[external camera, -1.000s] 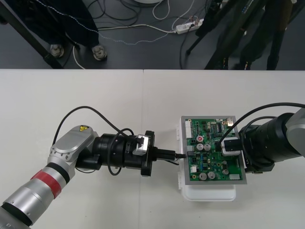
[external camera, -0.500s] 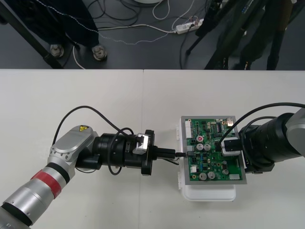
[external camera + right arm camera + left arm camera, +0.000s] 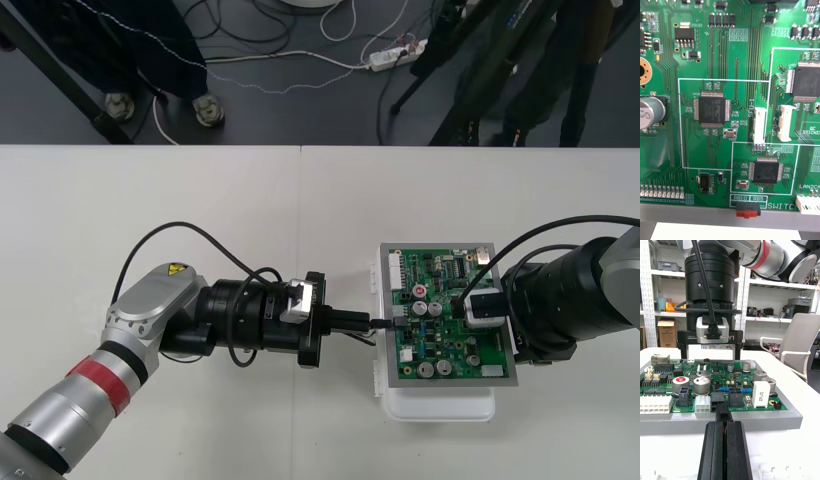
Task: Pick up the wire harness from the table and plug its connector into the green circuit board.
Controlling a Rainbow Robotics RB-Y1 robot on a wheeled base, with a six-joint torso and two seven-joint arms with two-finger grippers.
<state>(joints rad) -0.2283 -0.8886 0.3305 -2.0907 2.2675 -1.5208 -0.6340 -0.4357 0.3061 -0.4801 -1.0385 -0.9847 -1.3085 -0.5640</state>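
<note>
Pushing now with the plug (image 3: 722,415) a little off line is the main hazard, in my judgement. It sits right at the left edge of the green circuit board (image 3: 452,345), against a black header (image 3: 717,397) on that edge, and a skewed push could bend pins or jam the shell halfway. A second hazard is the board sliding on its white base (image 3: 440,405) under the sideways load. The right gripper (image 3: 710,352) stands just off the board's right edge, its fingers (image 3: 682,351) spread apart and reaching down beside the board with nothing between them, which looks meant to steady it. Letting go too soon could also leave the plug half home, since I cannot tell whether it is seated in the header or only touching it.

The left gripper (image 3: 362,324) lies level just off the board's left edge, its jaws closed on the plug, which shows as a small black block pinched at the fingertips. The wire harness's metal socket is hidden, but a red wire shows, running straight back between the fingers
</note>
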